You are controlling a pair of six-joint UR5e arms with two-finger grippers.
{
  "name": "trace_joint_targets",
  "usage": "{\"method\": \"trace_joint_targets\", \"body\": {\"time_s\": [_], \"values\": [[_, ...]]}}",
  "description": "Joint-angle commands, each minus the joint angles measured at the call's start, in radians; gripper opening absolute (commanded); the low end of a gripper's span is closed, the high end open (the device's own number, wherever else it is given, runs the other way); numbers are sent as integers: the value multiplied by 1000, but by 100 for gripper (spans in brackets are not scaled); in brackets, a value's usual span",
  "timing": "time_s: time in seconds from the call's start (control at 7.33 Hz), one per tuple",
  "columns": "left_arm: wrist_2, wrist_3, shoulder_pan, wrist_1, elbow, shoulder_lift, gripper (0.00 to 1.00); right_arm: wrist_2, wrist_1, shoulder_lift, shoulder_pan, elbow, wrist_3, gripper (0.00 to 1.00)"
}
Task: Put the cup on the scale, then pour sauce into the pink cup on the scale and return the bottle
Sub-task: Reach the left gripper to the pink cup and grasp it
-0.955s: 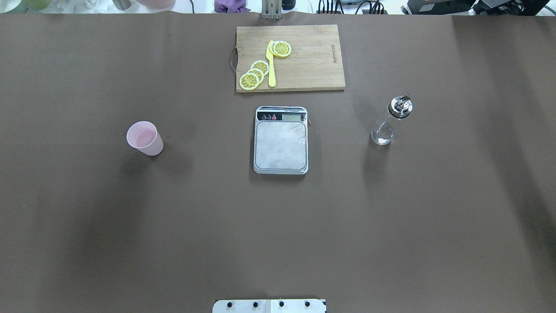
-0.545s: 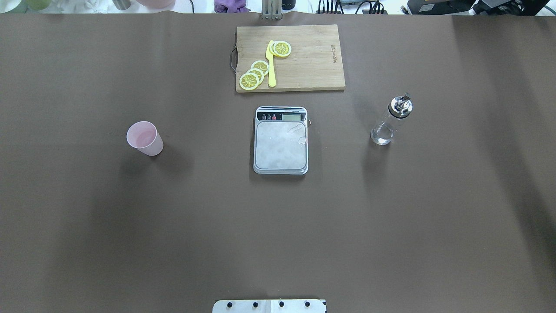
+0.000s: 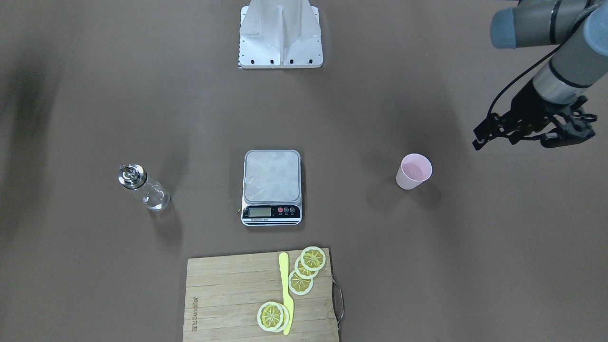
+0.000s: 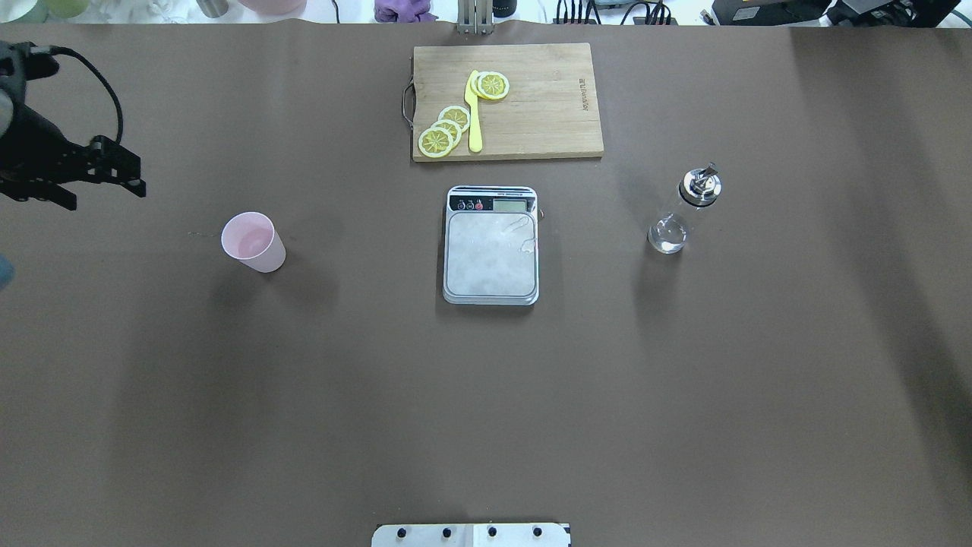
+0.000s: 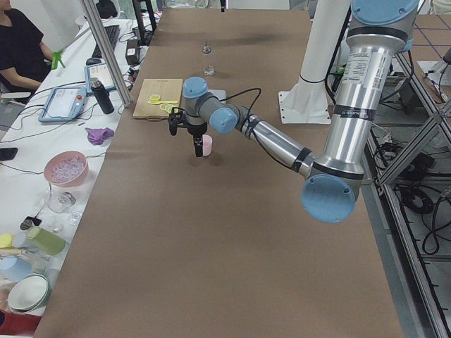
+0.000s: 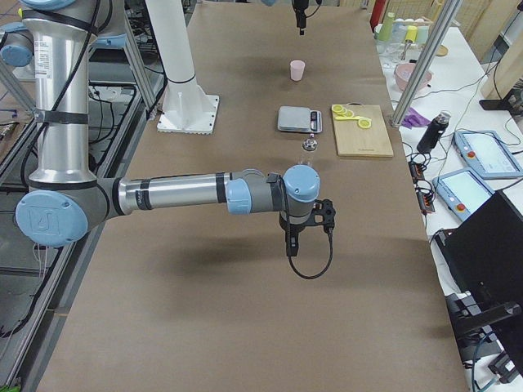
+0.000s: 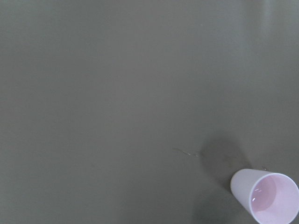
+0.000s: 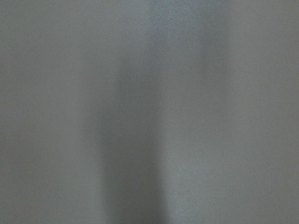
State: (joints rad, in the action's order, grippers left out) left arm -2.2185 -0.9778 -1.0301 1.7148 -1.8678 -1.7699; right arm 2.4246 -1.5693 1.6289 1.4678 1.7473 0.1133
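The pale pink cup [image 4: 253, 241] stands upright on the brown table, left of the scale [image 4: 491, 254], whose steel platform is bare. The clear bottle [image 4: 680, 213] with a silver spout cap stands right of the scale. My left gripper [image 4: 106, 196] hangs above the table near its left end, beyond and to the left of the cup, with its fingers apart and nothing between them. In the left wrist view the cup [image 7: 266, 196] sits at the lower right. My right gripper [image 6: 290, 245] shows only in the exterior right view, over bare table; I cannot tell its state.
A wooden cutting board [image 4: 539, 114] with lemon slices [image 4: 444, 129] and a yellow knife [image 4: 474, 114] lies behind the scale. The robot base [image 3: 281, 33] is on the near side. A person [image 5: 21, 49] sits by a side table holding bowls and devices.
My left arm and gripper have come into the overhead view at its left edge; before, no arm showed there. Cup, scale and bottle have not moved.
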Motion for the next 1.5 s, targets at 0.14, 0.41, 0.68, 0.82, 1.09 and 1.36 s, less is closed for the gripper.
{"method": "trace_joint_targets", "body": {"time_s": [0.14, 0.41, 0.68, 0.82, 1.09, 1.36], "values": [[117, -188, 157, 195, 124, -54, 98, 8, 0, -3, -3, 0, 2, 100], [118, -187, 172, 200, 183, -100, 98, 13, -2, -4, -6, 1, 3, 100], [115, -188, 194, 203, 193, -105, 96, 30, -2, -7, -9, 0, 3, 100], [118, -187, 199, 200, 197, -106, 66, 30, -2, -7, -9, -2, 3, 100], [117, -187, 203, 198, 200, -108, 21, 31, -2, -7, -12, 0, 3, 100], [93, -176, 202, 192, 187, -103, 0, 31, -2, -7, -14, 0, 3, 100]]}}
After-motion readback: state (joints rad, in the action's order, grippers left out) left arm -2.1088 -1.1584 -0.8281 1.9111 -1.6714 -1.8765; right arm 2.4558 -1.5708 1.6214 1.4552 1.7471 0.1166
